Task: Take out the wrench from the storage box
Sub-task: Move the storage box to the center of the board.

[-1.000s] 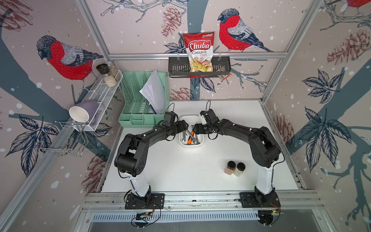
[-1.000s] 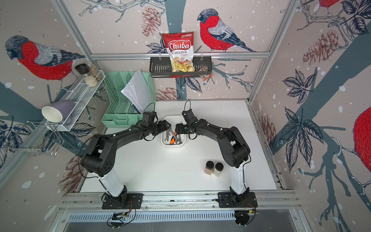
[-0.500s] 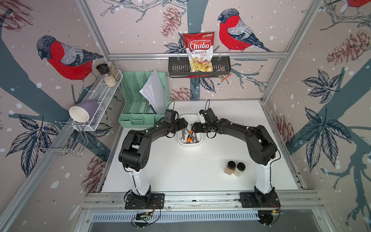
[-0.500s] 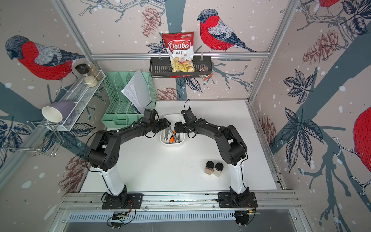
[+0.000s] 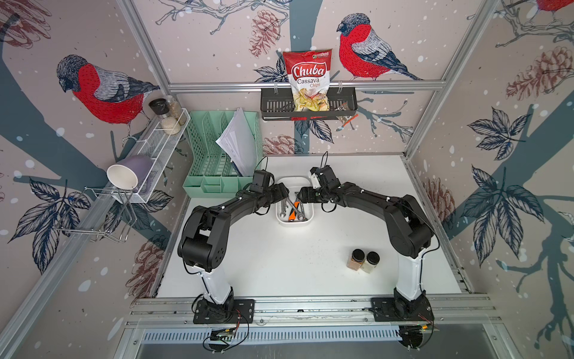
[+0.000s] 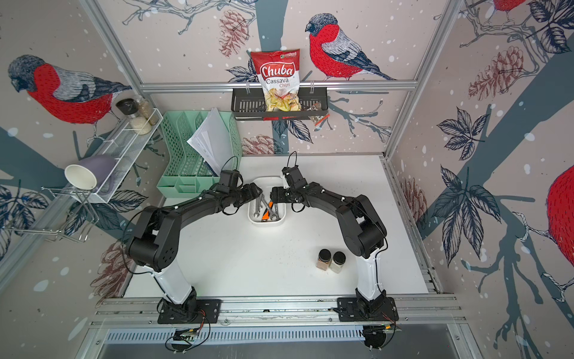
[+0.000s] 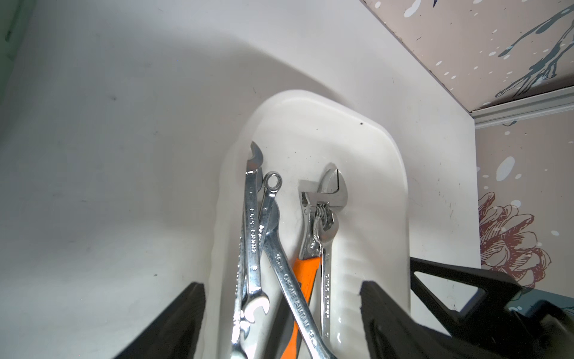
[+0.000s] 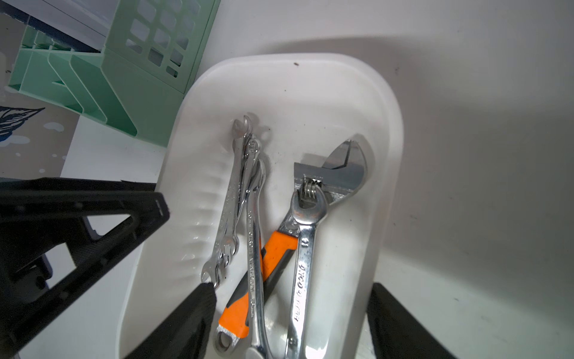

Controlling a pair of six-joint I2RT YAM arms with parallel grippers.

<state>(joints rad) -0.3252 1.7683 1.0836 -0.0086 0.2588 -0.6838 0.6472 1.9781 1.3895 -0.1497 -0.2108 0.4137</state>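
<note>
All the wrenches lie inside the shallow white plastic storage box point(image 5: 295, 225), and they are piled. The chrome combination wrenches point(image 7: 253, 236) cross one another, and one rests on the head of the orange-handled adjustable wrench point(image 8: 329, 174). That is the hazard: pinch one and its neighbours may come up with it, or the light tub may skid on the white tabletop point(image 5: 279, 264). Slick chrome could also slip from the pads.

Both arms stretch forward with elbows bent. Their wrists meet from opposite sides above the tub, and the two grippers sit near each other, so a clash is possible.

The left gripper point(image 7: 281, 289) has its fingers spread, holding nothing. The right gripper point(image 8: 292, 287) is spread too, straddling the tool handles, nothing grasped.
</note>
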